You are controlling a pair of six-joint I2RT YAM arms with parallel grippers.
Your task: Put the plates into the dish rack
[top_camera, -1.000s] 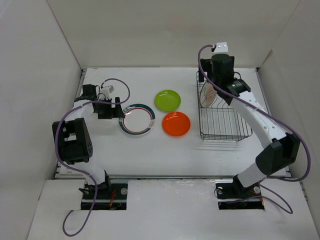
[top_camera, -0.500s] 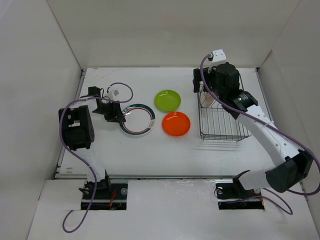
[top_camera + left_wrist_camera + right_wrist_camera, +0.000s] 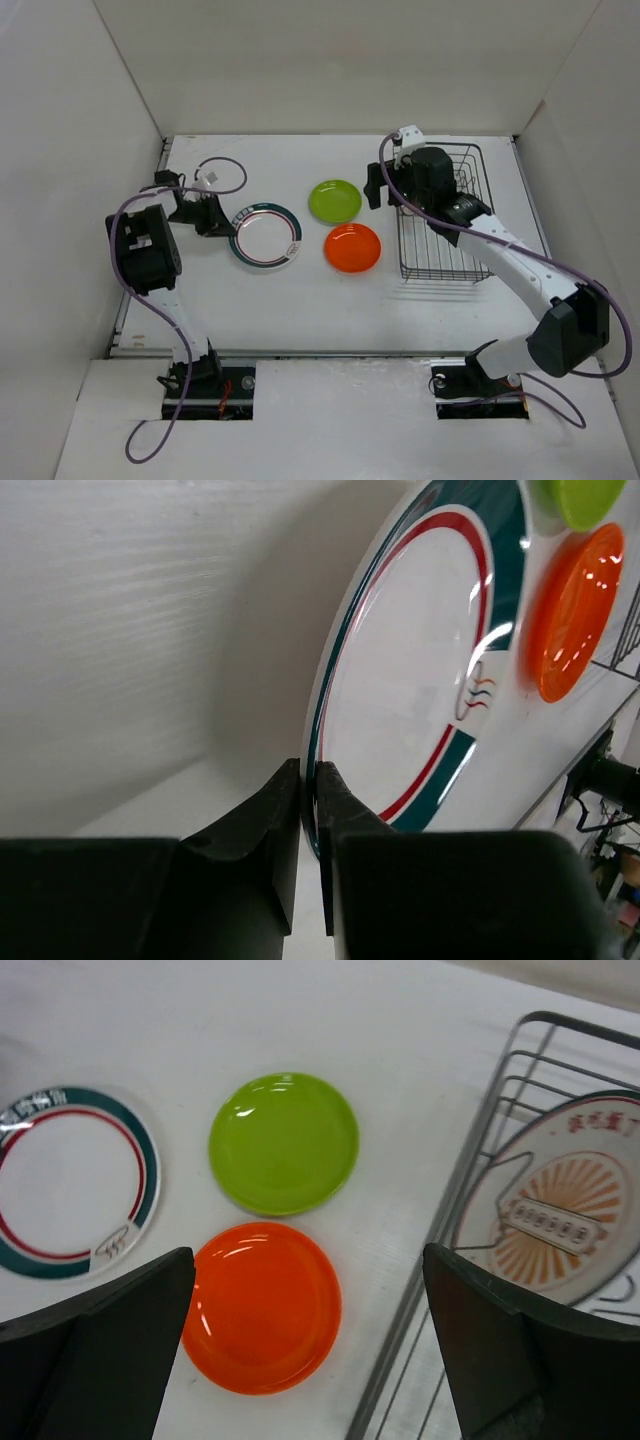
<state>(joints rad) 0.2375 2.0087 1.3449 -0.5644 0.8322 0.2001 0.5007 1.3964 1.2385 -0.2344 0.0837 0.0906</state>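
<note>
The rimmed plate (image 3: 410, 680) is pinched at its edge by the left fingers (image 3: 265, 830).
It sits toward the table's (image 3: 300, 310) left edge, rim clamped between both fingers. The right fingers (image 3: 110, 1330) are spread wide and empty beside the dish rack's (image 3: 445, 262) left edge.

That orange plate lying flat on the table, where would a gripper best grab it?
Probably by its thin raised rim, one finger above and one beneath, since the orange plate lies flat. Come from the near side: the lime green plate crowds its far edge and the dish rack stands to its right.
</note>
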